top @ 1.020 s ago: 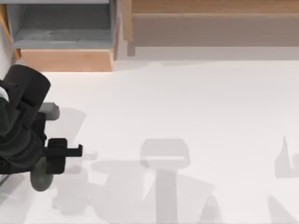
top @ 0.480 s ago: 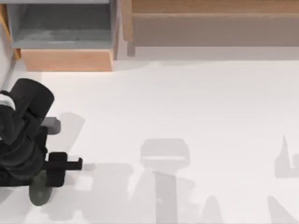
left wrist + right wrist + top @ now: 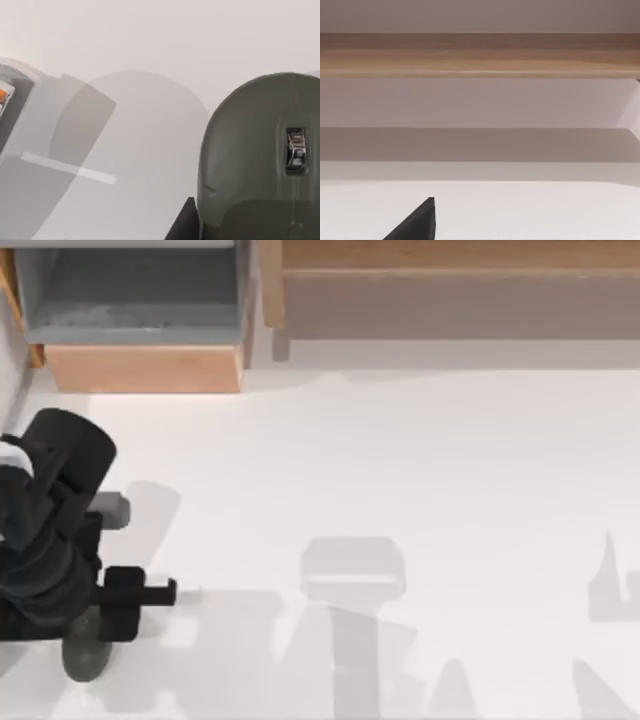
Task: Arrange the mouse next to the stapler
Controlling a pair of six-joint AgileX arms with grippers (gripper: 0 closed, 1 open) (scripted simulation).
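Left end effector low at the tabletop's left edge, holding the grey-green mouse. Finger state: closed on the mouse. Wide bare surface to its right.

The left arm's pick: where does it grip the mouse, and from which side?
Probably across the mouse's two long flanks, from straight above: it is a smooth low dome, already held off the table in the left gripper.

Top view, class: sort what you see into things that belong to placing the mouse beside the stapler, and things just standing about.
Belongs to the job:
mouse
left gripper, holding the mouse

Just standing about:
grey open box
wooden shelf
white table
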